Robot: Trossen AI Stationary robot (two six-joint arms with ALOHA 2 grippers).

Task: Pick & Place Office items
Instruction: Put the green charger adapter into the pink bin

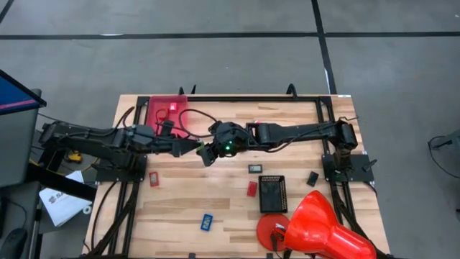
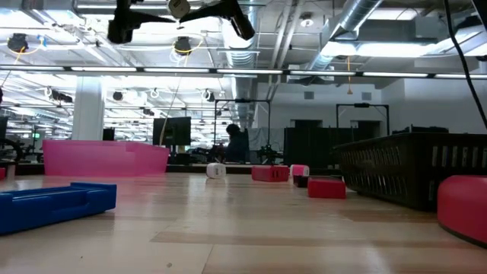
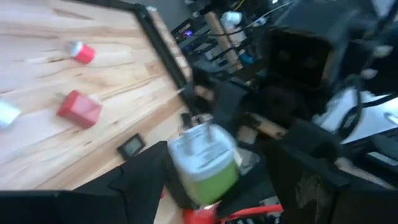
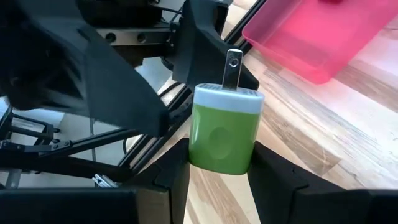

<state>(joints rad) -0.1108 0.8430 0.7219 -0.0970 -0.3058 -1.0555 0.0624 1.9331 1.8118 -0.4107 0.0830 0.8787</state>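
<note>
The green plastic plug-in charger with a white top and metal prongs (image 4: 225, 130) sits clamped between the dark fingers of the right gripper (image 4: 217, 171), prongs pointing away from the wrist; a shallow oval dimple marks its green face, and no writing can be read on it. The left gripper (image 1: 203, 149) meets it above the middle of the table, its fingers spread either side of the same charger (image 3: 204, 158); whether they press on it cannot be told.

Below, on the pale wooden slatted tabletop (image 1: 230, 216), other pieces lie scattered: a flat blue block (image 1: 206, 222) near the front edge, a small red block (image 1: 252, 189) just beside the black rectangular mesh tray (image 1: 273, 193), another red block (image 1: 153, 178) under the left arm, and small black pieces (image 1: 313, 178) toward the right side. A big red cone-shaped object (image 1: 323, 226) lies at the front right corner. A translucent pink plastic bin (image 1: 167, 108) stands at the far edge.

Beyond the table, grey floor with dark lines; the low view shows a lit workshop with ceiling ducts and a person standing far off.
</note>
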